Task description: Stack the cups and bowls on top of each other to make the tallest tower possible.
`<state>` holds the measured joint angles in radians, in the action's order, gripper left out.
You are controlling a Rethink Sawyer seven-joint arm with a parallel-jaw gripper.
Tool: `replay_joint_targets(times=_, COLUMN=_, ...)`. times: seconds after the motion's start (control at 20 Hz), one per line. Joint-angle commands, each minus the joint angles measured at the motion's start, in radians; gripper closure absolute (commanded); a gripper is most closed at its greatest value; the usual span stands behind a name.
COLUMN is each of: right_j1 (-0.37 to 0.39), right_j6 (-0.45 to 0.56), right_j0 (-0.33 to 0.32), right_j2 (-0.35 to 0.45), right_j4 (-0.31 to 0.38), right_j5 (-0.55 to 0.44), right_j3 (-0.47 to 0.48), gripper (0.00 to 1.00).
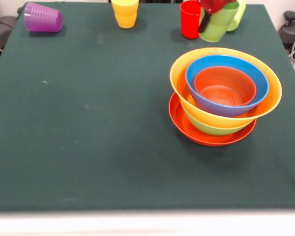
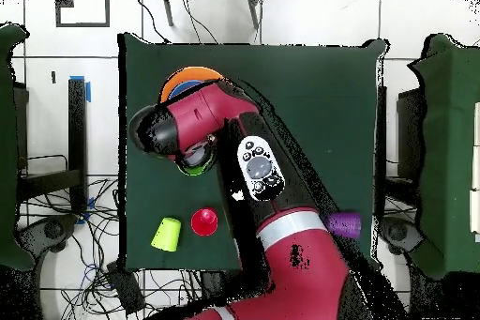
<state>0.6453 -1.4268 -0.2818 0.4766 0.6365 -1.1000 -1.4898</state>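
The tower is a nested pile of bowls at the right of the front view: a wide red-orange bowl [image 1: 187,125] at the bottom, then a green bowl [image 1: 206,129], the large orange-yellow bowl [image 1: 179,78], a blue bowl [image 1: 196,78] and a small orange bowl [image 1: 225,87]. My gripper [image 1: 210,20] at the top edge is shut on a tilted light green cup [image 1: 219,27], held off the cloth. A second light green cup [image 1: 239,14] lies behind it. A red cup [image 1: 190,19] stands just beside. A yellow cup [image 1: 125,13] stands at the far edge. A purple cup [image 1: 42,18] lies on its side at far left.
In the overhead view the red arm [image 2: 272,213] covers the middle of the green table [image 2: 309,100] and most of the bowl pile [image 2: 187,79]. The red cup [image 2: 203,221], lying green cup [image 2: 167,233] and purple cup [image 2: 344,223] sit near the robot-side edge.
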Motion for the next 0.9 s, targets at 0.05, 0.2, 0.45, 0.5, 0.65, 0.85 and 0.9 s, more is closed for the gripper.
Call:
replay_joint_targets(times=0.05, right_j1=0.025, right_j6=-0.093, right_j0=-0.008, right_j2=-0.099, right_j4=0.002, right_j5=-0.073, right_j3=-0.054, gripper=1.00)
replay_joint_targets(times=0.2, right_j1=0.053, right_j6=-0.072, right_j0=-0.012, right_j2=-0.097, right_j4=-0.027, right_j5=-0.086, right_j3=-0.062, gripper=1.00)
replay_joint_targets(times=0.45, right_j1=0.101, right_j6=-0.035, right_j0=-0.032, right_j2=-0.076, right_j4=-0.102, right_j5=-0.140, right_j3=-0.026, gripper=1.00)
replay_joint_targets(times=0.5, right_j1=0.086, right_j6=-0.036, right_j0=-0.028, right_j2=-0.064, right_j4=-0.118, right_j5=-0.154, right_j3=0.013, gripper=1.00)
replay_joint_targets(times=0.65, right_j1=0.108, right_j6=-0.041, right_j0=-0.039, right_j2=-0.051, right_j4=-0.166, right_j5=-0.155, right_j3=0.009, gripper=1.00)
replay_joint_targets(times=0.85, right_j1=0.098, right_j6=-0.057, right_j0=-0.027, right_j2=-0.038, right_j4=-0.220, right_j5=-0.184, right_j3=0.060, gripper=1.00)
replay_joint_targets(times=0.9, right_j1=0.093, right_j6=-0.064, right_j0=-0.023, right_j2=-0.035, right_j4=-0.232, right_j5=-0.178, right_j3=0.067, gripper=1.00)
